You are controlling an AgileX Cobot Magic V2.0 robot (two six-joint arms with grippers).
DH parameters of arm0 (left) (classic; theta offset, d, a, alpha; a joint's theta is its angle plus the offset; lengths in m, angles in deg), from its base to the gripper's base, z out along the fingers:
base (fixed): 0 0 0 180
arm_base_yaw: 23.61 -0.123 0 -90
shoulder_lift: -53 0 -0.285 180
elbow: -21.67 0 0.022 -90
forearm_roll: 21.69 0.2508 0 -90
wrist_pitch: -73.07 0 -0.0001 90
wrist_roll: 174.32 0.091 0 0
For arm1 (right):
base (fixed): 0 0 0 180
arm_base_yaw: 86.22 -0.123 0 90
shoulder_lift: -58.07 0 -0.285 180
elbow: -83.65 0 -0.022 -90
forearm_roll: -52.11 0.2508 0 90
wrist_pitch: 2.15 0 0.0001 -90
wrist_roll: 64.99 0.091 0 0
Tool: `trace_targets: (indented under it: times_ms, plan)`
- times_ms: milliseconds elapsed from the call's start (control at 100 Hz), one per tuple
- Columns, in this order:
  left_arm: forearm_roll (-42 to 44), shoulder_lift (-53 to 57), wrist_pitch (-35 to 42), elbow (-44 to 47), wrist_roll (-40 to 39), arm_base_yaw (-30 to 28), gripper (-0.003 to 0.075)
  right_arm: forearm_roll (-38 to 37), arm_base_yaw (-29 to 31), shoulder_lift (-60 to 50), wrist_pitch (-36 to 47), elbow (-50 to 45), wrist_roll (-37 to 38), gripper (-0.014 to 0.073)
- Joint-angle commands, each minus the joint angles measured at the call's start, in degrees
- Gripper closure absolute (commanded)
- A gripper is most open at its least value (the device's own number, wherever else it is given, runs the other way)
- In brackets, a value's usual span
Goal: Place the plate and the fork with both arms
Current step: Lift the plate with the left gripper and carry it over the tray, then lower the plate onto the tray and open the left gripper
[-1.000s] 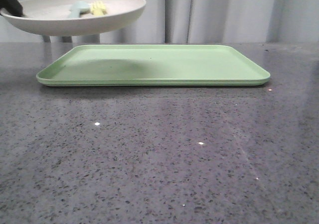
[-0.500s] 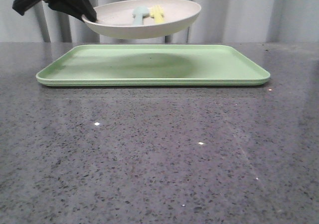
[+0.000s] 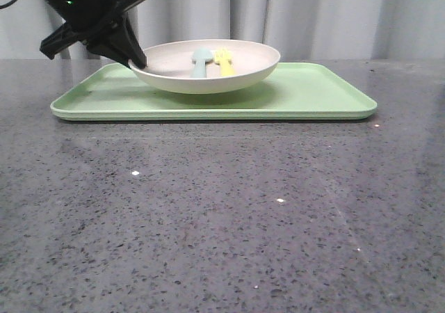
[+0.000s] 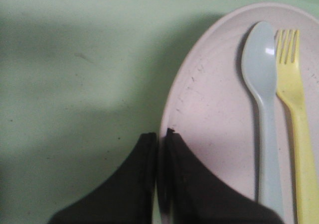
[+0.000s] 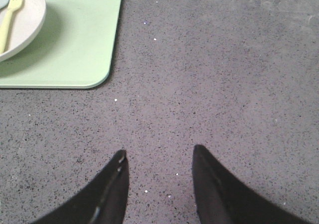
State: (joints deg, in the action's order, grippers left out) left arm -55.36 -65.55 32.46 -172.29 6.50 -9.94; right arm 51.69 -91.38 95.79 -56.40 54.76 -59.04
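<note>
With the plate [image 3: 206, 68] pinched at its rim by the left gripper [image 3: 136, 61] above the tray [image 3: 320, 94], fork [image 3: 224, 60] and spoon [image 3: 200, 60] could be spilled by a jerky release, while the right gripper [image 5: 158, 157] is held apart, empty.

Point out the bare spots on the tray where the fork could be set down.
The tray is bare right of the plate, out to its right rim. A narrower strip lies left of the plate, but the left gripper crowds it, clamped on the plate's rim. The fork lies beside the spoon.
</note>
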Motion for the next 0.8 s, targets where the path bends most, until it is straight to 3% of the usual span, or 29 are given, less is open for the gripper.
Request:
trace_targets:
  times_ms: [0,790]
  plan:
    - [-2.29,2.71,3.02,-1.96,-0.82,0.55,0.0741,-0.18,0.22,0.86,4.22,1.72,-0.33,0.0268]
    - [-0.22,0.55,3.13,-1.96,-0.82,0.55,0.0741,-0.18,0.22,0.86,5.04,1.72,-0.33,0.0268]
